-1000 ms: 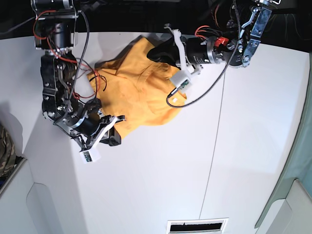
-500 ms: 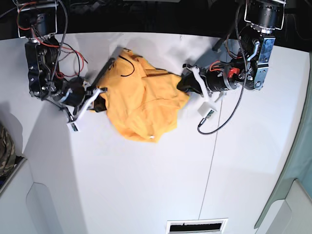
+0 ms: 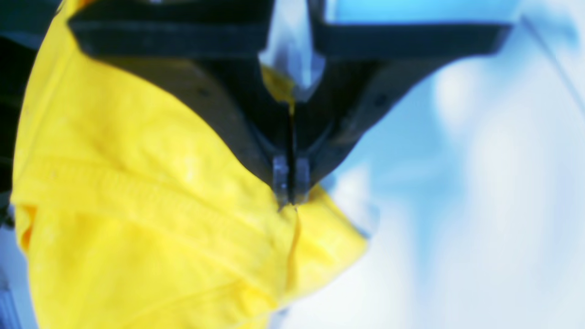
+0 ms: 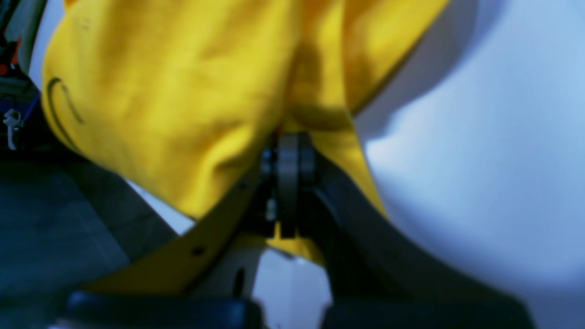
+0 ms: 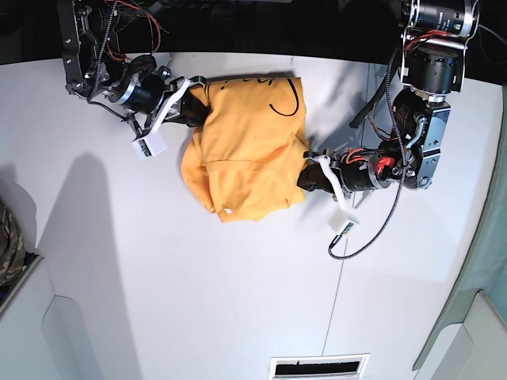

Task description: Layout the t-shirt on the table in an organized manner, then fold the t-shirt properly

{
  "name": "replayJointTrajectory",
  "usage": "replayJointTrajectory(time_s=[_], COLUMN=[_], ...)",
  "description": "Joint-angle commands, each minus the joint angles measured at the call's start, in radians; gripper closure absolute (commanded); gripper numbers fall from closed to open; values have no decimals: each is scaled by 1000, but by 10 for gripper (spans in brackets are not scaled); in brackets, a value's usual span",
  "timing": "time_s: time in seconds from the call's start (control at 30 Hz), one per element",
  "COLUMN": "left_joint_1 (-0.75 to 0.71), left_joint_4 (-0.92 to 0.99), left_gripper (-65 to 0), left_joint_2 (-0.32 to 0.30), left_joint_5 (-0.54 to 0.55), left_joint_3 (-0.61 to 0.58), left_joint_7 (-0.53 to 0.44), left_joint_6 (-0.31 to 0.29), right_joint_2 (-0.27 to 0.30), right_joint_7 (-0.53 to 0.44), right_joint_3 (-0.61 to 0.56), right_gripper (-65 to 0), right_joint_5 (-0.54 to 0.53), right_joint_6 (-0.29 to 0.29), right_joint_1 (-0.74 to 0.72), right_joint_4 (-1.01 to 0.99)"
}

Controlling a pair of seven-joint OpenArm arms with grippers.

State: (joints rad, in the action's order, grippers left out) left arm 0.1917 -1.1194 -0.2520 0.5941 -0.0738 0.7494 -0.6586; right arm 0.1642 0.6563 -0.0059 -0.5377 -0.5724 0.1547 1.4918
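The orange-yellow t-shirt [image 5: 245, 150] lies bunched on the white table [image 5: 198, 285], with its black curved mark [image 5: 283, 99] at the back and a small white tag [image 5: 226, 211] at the front. My right gripper [image 5: 194, 111] is shut on the shirt's back-left edge; in the right wrist view the gripper [image 4: 288, 151] pinches yellow cloth [image 4: 173, 91]. My left gripper [image 5: 305, 180] is shut on the shirt's right edge; in the left wrist view the gripper [image 3: 290, 183] clamps a fold of the shirt [image 3: 137, 219].
A camouflage cloth [image 5: 9, 237] sits at the left edge. A thin dark seam [image 5: 348, 261] runs down the table right of the shirt. A vent slot [image 5: 321, 366] is at the front edge. Loose cables [image 5: 372, 229] hang by the left arm.
My right gripper has moved toward the back of the table and my left gripper toward the front, both holding cloth. The shirt has turned and shifted between them.
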Motion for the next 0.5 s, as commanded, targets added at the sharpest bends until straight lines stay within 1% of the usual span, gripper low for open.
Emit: replayJointTrajectory(time_s=[0.0,0.07,0.13,0.23,0.3,0.4,0.47], left_joint_1=[24,15,-17,-120,-216,-381,-507], left_joint_4=[-37,-84,-157,-290,-373,-485,-558], left_gripper=[0,0,0,0,0,0,0], left_joint_2=[-32,-81,-144,-246,-303,-356,-370], left_joint_5=[28,73,139,223,241,275,314], left_joint_3=[4,4,8,26,52,129,199], left_joint_7=[-4,33,64,92,97,113,140], left_joint_6=[-8,-8,-8,-8,-13,-31,-40], right_joint_2=[7,7,7,7,15,55,84], right_joint_7=[-14,26,76,125,148,156,155], right_joint_3=[23,77,153,272,326,349,349], right_gripper=[0,0,0,0,0,0,0], right_joint_5=[-16,-16,-16,-22,-53,-101,-101], right_joint_6=[-7,-5,-4,-4,-4,-5,-8], right_joint_1=[-8,-3,20,85,140,233,300], right_joint_4=[35,81,147,251,298,325,325])
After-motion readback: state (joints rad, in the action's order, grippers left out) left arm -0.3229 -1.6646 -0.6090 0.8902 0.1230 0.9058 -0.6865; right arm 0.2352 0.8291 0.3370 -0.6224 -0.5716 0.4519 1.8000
